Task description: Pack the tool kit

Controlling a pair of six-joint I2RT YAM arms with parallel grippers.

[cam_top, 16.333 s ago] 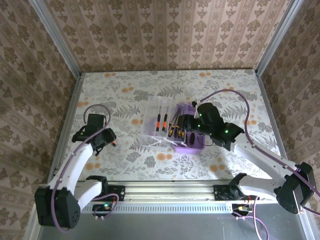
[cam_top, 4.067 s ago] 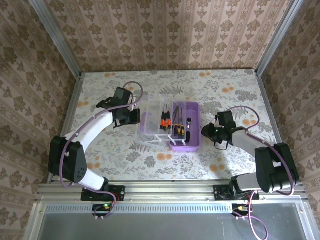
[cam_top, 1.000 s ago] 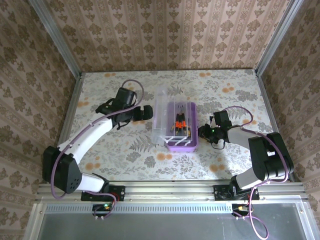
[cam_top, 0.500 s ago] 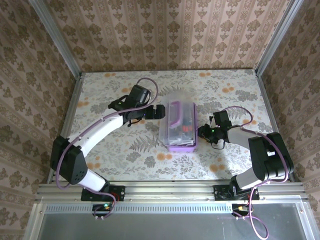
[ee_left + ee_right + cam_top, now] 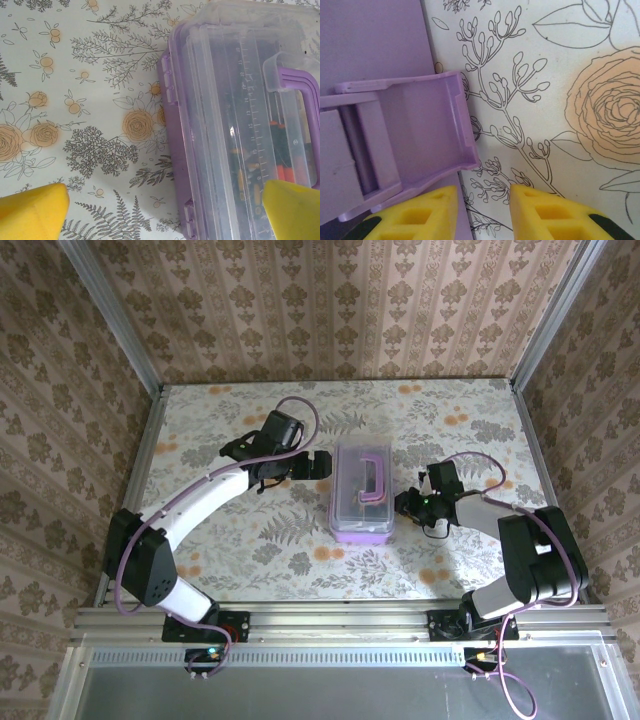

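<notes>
Tool kit box (image 5: 360, 502) sits mid-table (image 5: 250, 420) with the clear lid (image 5: 240, 100) down and the purple handle (image 5: 373, 475) on top. Its long axis runs away from the arm bases.

Key relation: the purple latch (image 5: 405, 140) on the box's right side wall stands flapped out, not snapped. It faces the right gripper (image 5: 405, 506), so the right arm is clearly the nearer one for it. In the right wrist view the latch lies up and left of the yellow fingertips (image 5: 420, 212), with its lower edge just beside the left-hand one. That claw is part-open, with bare table in the gap and nothing held.

Left gripper (image 5: 318, 464) is spread wide and empty, just beside the box's far-left corner on the hinge side.

Screwdrivers (image 5: 280, 170) show only as orange-black smears through the lid, so I cannot count them. I cannot tell whether the lid is fully seated.
</notes>
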